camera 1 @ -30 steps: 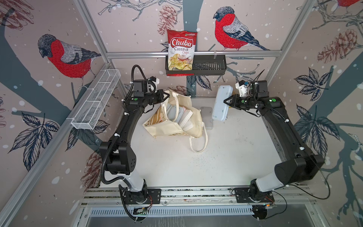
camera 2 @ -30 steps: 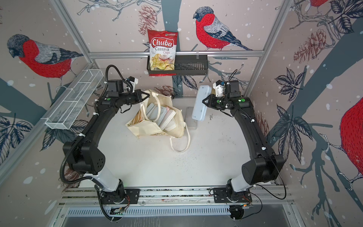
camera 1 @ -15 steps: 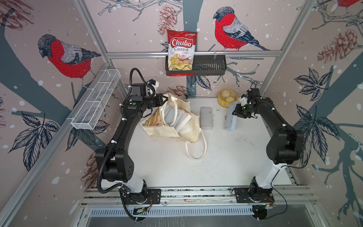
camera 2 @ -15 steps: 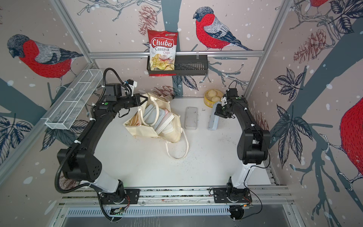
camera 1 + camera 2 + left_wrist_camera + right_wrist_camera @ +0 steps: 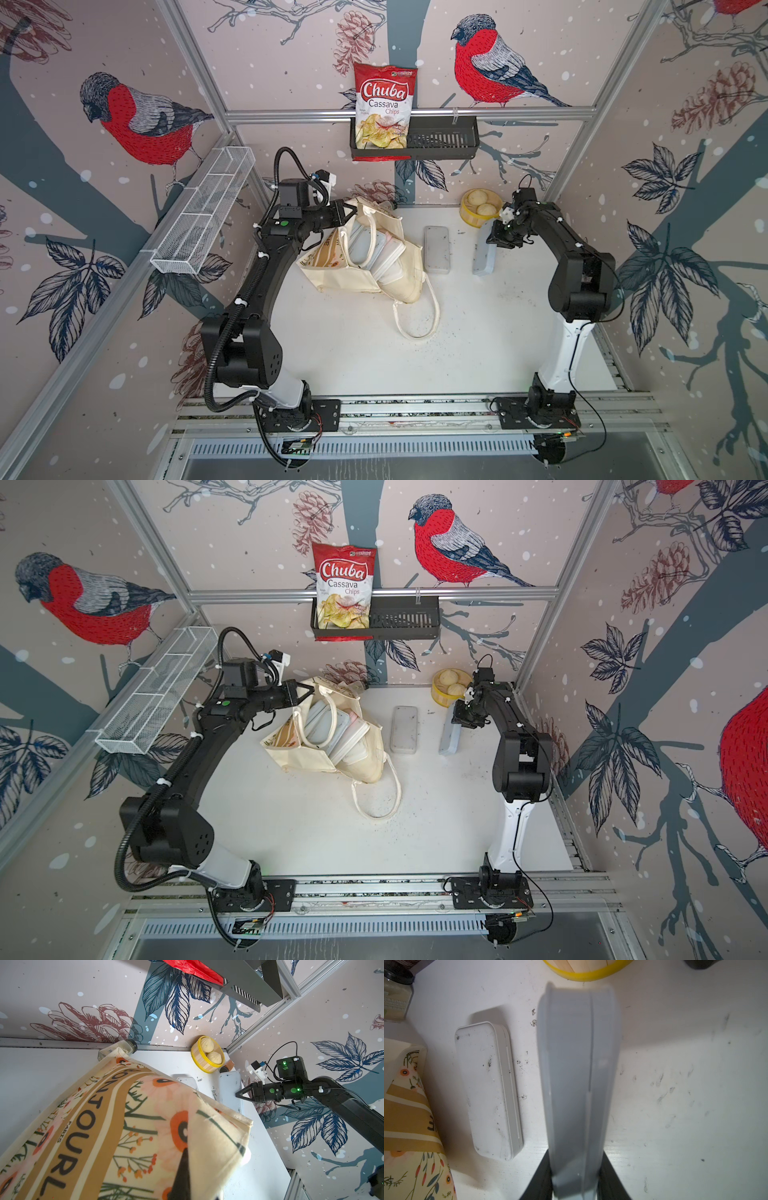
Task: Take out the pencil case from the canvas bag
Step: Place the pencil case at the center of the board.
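White tabletop (image 5: 353,357), pencil case (image 5: 484,259) on edge gripped by right tool (image 5: 493,239), canvas bag (image 5: 353,278) pinched by left tool (image 5: 352,210).

Canvas bag (image 5: 124,1126): matt woven cloth, printed face. Grey-blue pencil case (image 5: 577,1074): smooth plastic, satin finish. White pencil case (image 5: 488,1088): smooth plastic, smudged with dark specks. Bench (image 5: 675,1084): white, matt, scuffed. Chips bag (image 5: 384,104): glossy foil. Wire basket (image 5: 203,216): white metal mesh. Steamer (image 5: 201,1062): wooden slats, yellow rim.

The near table (image 5: 478,353) is left bare — the far half is blocked by the canvas bag (image 5: 332,278), a white case (image 5: 436,255), a grey case (image 5: 483,259) and a basket (image 5: 464,212).
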Controlling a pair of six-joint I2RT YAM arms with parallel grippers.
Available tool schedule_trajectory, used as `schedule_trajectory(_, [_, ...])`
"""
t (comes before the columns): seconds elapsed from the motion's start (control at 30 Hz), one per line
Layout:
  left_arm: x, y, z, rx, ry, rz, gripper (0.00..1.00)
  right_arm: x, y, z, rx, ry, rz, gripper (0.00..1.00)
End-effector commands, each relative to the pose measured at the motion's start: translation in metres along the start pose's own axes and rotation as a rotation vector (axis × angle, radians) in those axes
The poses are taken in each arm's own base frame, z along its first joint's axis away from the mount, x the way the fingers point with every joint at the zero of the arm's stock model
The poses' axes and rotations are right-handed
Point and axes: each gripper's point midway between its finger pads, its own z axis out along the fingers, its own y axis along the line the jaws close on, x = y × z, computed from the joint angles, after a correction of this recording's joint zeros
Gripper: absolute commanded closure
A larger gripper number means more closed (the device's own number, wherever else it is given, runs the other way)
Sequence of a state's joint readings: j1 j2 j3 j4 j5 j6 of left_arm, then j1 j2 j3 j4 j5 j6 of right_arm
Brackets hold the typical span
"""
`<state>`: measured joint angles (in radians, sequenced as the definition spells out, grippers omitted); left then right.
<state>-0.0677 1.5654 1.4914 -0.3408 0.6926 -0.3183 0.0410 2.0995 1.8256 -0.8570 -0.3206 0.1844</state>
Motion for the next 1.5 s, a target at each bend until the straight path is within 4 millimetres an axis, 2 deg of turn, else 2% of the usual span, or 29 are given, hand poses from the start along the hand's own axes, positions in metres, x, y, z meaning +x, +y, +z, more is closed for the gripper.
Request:
schedule_trajectory(0.0, [-0.01,-0.003,-0.001,0.013,-0.039,0.031,1.0,0.005,0.007,0.005,-0.045,0.041,-0.029,1.0])
schedule_trajectory(0.17, [-0.009,-0.002,-0.001,0.016,-0.04,0.024,1.0,0.005,0.023,0.015,-0.097,0.086,-0.065,0.99])
schedule_trajectory(0.33, [-0.008,-0.002,-0.001,0.016,-0.038,0.021,1.0,0.001,0.027,0.029,-0.122,0.117,-0.074,0.97])
schedule_trajectory(0.9, [-0.009,-0.003,-0.003,0.022,-0.046,0.023,1.0,-0.012,0.021,0.063,-0.162,0.172,-0.059,0.9])
schedule_trajectory(1.33, [-0.01,-0.005,-0.006,0.025,-0.054,0.025,1.0,0.004,0.023,0.074,-0.181,0.219,-0.052,0.82])
schedule_trajectory(1.4, [-0.01,-0.005,-0.006,0.026,-0.054,0.025,1.0,0.004,0.023,0.074,-0.179,0.217,-0.05,0.79])
schedule_trajectory(1.47, [-0.01,-0.005,-0.007,0.025,-0.055,0.025,1.0,0.002,0.022,0.074,-0.171,0.212,-0.047,0.7])
